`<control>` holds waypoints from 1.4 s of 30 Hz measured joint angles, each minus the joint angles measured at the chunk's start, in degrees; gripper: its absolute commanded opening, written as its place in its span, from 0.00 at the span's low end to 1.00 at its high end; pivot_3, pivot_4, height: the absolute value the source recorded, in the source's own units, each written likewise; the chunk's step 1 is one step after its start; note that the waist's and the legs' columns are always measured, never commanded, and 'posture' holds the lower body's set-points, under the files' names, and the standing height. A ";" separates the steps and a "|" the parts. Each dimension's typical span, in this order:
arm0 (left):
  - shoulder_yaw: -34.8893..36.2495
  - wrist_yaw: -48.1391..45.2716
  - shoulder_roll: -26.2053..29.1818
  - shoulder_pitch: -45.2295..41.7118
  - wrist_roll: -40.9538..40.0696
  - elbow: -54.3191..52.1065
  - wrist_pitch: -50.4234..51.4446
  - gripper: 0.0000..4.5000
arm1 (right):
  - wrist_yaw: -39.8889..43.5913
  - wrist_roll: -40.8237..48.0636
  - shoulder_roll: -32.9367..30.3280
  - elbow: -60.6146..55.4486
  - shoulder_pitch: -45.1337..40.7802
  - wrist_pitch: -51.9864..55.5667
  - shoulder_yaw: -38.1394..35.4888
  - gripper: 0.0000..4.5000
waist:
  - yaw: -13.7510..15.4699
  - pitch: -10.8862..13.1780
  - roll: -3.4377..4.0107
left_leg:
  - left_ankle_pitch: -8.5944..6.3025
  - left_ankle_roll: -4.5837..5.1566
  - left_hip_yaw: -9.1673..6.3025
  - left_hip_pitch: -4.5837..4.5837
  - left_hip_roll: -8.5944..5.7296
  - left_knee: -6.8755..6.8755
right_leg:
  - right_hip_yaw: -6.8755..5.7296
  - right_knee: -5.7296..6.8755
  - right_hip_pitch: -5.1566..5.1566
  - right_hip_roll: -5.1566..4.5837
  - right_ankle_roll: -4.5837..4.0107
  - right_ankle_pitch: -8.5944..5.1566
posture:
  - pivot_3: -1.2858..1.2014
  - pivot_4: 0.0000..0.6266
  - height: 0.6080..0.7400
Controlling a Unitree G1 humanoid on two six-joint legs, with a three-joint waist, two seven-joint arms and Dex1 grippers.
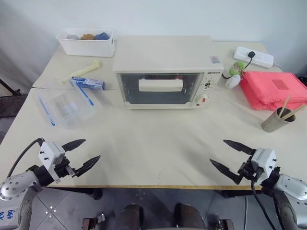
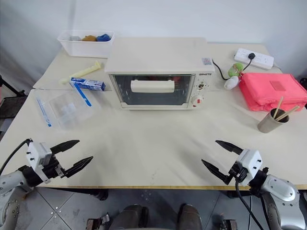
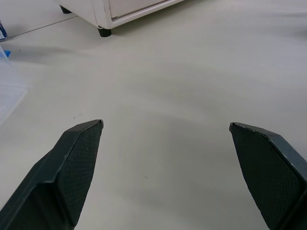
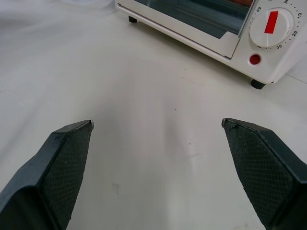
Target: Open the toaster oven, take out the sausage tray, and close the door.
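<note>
The cream-white toaster oven [image 1: 163, 60] stands at the back middle of the table. Its glass door [image 1: 160, 96] is closed, with the bar handle [image 1: 160, 85] across its upper part. The sausage tray is hidden behind the glass. My left gripper [image 1: 92, 149] hovers open near the table's front left edge, far short of the oven. My right gripper [image 1: 217, 151] hovers open near the front right edge, pointing inward. Nothing is between either pair of fingers. The right wrist view shows the oven's timer knob and red button [image 4: 255, 59] ahead of the open right gripper [image 4: 157, 122].
A white bin [image 1: 86, 45] sits at the back left. A clear plastic container [image 1: 67, 108] and a blue box [image 1: 88, 83] lie left of the oven. Right of it are a red folded bag [image 1: 273, 88], a metal cup with sticks [image 1: 276, 122] and a power strip [image 1: 254, 56].
</note>
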 measured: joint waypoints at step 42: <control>4.80 13.48 -2.65 -16.40 -31.83 -5.00 27.05 0.99 | 11.65 -6.53 9.96 11.84 -43.74 5.82 19.36 1.00 | -2.90 0.05 0.02 | -0.17 -0.21 1.26 -0.21 0.44 -0.02 | 0.78 0.32 -0.93 0.49 -0.09 0.06 | 0.52 0.24 1.00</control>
